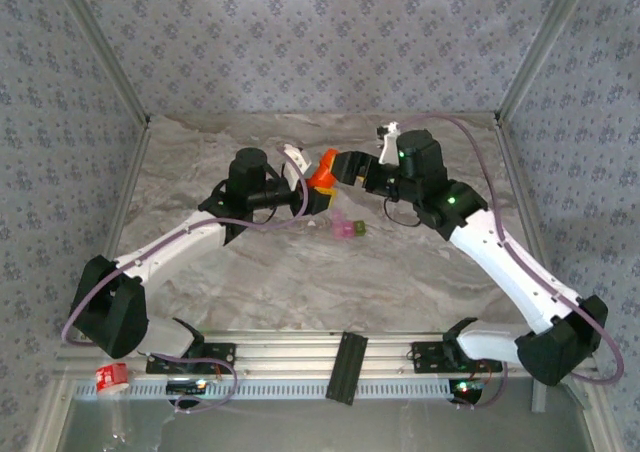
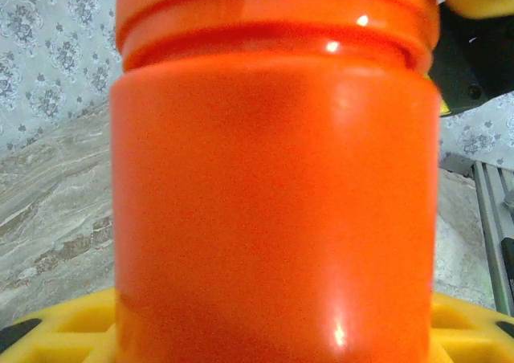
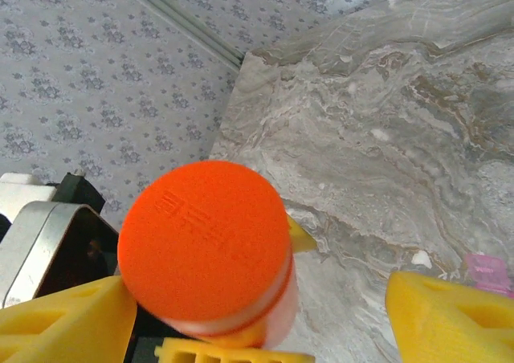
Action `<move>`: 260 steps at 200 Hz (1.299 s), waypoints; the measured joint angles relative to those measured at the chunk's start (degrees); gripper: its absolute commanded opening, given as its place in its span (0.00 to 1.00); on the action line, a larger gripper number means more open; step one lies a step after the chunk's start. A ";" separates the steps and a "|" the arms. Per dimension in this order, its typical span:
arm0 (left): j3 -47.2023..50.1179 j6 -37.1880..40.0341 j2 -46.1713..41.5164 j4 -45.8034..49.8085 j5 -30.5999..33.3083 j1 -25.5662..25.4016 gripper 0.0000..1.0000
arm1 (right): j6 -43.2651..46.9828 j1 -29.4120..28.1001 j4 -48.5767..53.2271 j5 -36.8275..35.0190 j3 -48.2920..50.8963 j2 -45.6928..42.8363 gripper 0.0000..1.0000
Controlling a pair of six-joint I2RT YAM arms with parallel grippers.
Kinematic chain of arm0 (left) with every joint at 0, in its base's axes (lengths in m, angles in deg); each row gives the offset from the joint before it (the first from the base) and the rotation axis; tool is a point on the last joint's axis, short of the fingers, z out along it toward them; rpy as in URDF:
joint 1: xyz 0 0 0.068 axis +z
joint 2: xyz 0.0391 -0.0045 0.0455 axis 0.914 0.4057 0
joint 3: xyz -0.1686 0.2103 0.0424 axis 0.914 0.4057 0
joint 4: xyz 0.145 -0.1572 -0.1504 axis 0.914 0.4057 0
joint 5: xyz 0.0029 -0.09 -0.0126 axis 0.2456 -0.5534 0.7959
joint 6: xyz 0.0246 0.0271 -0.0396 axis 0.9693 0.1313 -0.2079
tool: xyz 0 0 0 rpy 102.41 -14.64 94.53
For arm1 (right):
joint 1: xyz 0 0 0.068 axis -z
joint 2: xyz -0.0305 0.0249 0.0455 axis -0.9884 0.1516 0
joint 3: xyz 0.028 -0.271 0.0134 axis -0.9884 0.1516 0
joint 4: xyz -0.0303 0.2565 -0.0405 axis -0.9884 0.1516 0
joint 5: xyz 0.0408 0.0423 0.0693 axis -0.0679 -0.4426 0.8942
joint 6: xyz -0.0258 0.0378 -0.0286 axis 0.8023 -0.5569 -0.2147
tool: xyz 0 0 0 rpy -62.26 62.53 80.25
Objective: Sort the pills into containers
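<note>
Right now I am working over one marble table [image 1: 300,282] with my two arms, both reaching in toward the middle. My left gripper [image 1: 303,197] is clamping the single orange bottle [image 1: 322,177] around its body; in the left wrist view the bottle [image 2: 273,202] is standing between my yellow fingers [image 2: 68,331], cap end up.

My right gripper [image 1: 345,165] is facing the bottle's cap [image 3: 205,242] end-on, its jaws standing apart. One yellow finger [image 3: 64,323] is sitting close beside the cap and the other [image 3: 450,315] is waiting well clear of it.

The bottle is being held off the table, tilted. Its long axis is running from my left gripper up and to the right, with the cap pointing at my right gripper.

The containers [image 1: 351,229] are lying on the table between my arms, near the bottle on its side toward the bases. They are one joined pair: one pink compartment [image 1: 344,228] on the left and one green compartment [image 1: 359,230] on the right, so their long axis is running left to right. A corner of the pink one [image 3: 486,271] is peeking past my right finger.

One small white speck [image 3: 419,258] is lying on the marble nearby; I cannot tell what it is. One red-and-white item [image 1: 112,375] is sitting by my left base.
</note>
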 measured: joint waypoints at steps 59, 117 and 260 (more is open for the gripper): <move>-0.02 0.02 0.00 -0.35 0.59 0.11 0.00 | -0.22 5.92 1.40 0.35 5.81 -2.58 0.82; -0.02 0.02 0.00 -0.39 0.59 0.11 0.00 | -0.46 5.03 1.16 0.55 2.19 -2.45 0.84; -0.02 -0.04 0.00 -0.39 0.59 0.11 0.00 | -0.37 -2.29 -1.57 -0.98 -6.97 7.15 0.53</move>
